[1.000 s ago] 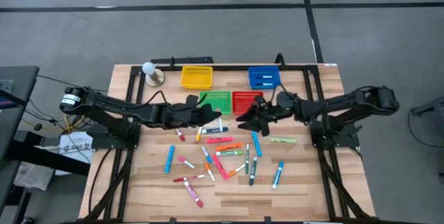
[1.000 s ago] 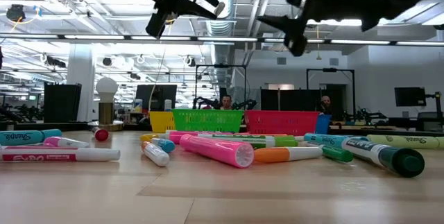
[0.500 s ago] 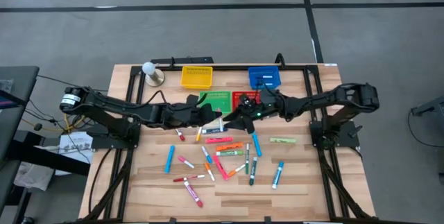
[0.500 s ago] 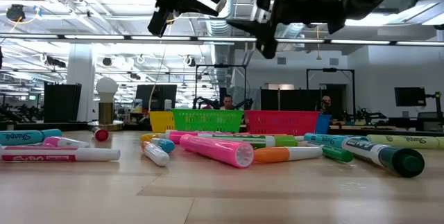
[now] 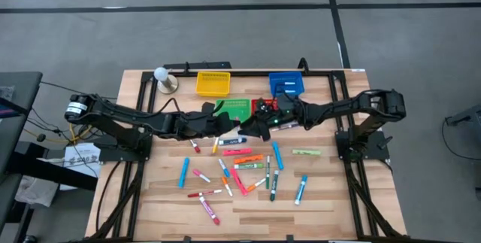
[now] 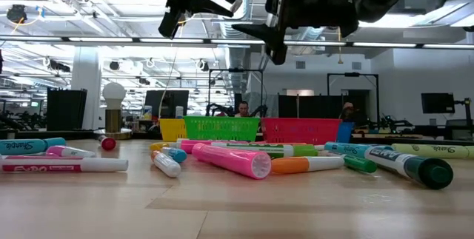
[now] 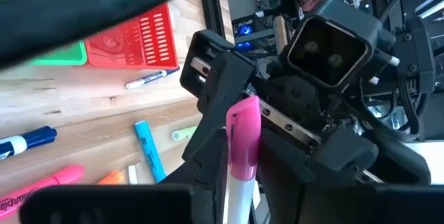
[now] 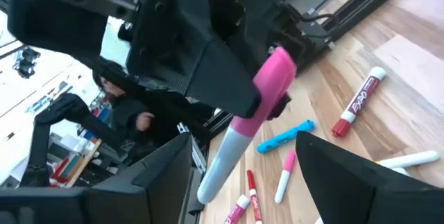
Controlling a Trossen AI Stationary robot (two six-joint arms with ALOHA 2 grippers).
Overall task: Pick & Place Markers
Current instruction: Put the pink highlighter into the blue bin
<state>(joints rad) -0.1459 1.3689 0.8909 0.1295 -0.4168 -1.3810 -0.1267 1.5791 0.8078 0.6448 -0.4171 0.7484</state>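
Nearest you on the wooden table [image 5: 331, 198], the loose markers [image 5: 240, 169] lie scattered flat across the middle and front of the boards, among them a fat pink one [image 6: 231, 158] and a dark green one [image 6: 415, 168] close to the low camera. Above that scatter, your left gripper [image 5: 231, 125] hangs off the table with its fingers clamped on a pink-capped white marker [image 7: 242, 148], which sticks out past the fingertips toward the other arm. Your right gripper [image 5: 252, 126] sits just beside it, facing it, fingers [image 8: 347, 175] spread wide on either side of that same marker and not touching it. Both grippers hover in front of the green basket [image 5: 234, 109] and red basket [image 6: 304, 130]. Farther back, the yellow basket [image 5: 213, 83] and blue basket [image 5: 286, 84] stand near the rear edge, with white markers inside the blue one, and a round white knob on a stand [image 5: 163, 78] at the back left.
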